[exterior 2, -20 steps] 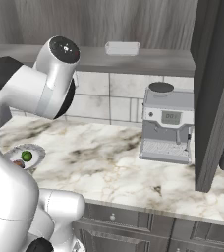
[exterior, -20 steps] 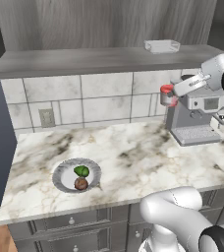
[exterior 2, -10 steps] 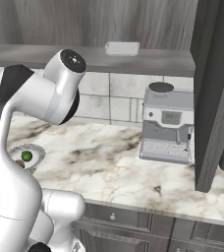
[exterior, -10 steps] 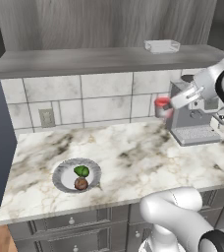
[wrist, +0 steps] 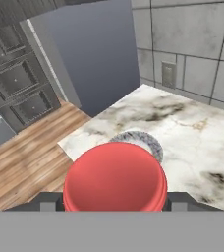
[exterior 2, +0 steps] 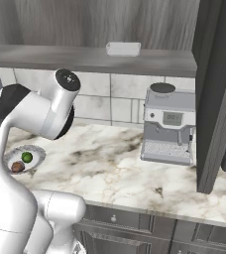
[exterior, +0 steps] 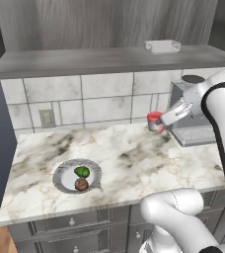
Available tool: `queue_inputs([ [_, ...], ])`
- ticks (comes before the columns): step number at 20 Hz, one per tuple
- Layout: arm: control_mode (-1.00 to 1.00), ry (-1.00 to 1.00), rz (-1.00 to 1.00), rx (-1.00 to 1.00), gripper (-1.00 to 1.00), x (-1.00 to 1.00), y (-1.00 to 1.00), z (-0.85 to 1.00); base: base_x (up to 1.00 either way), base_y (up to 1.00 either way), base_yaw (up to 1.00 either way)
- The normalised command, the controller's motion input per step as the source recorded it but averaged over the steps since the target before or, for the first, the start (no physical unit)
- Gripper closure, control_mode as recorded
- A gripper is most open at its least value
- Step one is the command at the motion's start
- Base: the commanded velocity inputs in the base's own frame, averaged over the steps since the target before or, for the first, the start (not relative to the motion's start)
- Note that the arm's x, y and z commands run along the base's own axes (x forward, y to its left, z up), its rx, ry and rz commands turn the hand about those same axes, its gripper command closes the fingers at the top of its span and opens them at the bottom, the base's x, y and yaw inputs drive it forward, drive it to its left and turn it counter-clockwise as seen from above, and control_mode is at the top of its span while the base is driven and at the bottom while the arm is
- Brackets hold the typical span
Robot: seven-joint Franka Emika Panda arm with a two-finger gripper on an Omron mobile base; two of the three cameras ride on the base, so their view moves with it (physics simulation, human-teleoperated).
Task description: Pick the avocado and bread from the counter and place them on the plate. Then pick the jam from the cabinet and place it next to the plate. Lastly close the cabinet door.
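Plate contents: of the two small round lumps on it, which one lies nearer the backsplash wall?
The green avocado. On the plate it sits on the wall side, touching the brown bread, which lies toward the counter's front edge.

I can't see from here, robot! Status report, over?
End effector shut on the jam, above the counter. Avocado and bread on the plate. Nothing between jam and plate, over.
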Motion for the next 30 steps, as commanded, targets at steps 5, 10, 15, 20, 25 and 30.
queue_inputs([
  [5,-1.00,0.00,0.00,0.00,1.00,0.30,0.02,-0.43,0.00,0.00,0.00],
  [10,-1.00,0.00,0.00,0.00,1.00,0.51,0.03,-0.44,0.00,0.00,0.00],
  [15,-1.00,0.00,0.00,0.00,1.00,0.48,0.04,-0.41,0.00,0.00,0.00],
  [20,-1.00,0.00,0.00,0.00,1.00,0.33,0.10,-0.34,0.00,0.00,0.00],
  [25,-1.00,0.00,0.00,-0.02,1.00,0.35,0.24,-0.35,0.00,0.00,0.00],
  [30,-1.00,0.00,0.00,-0.03,1.00,0.35,0.16,-0.38,0.00,0.00,0.00],
])
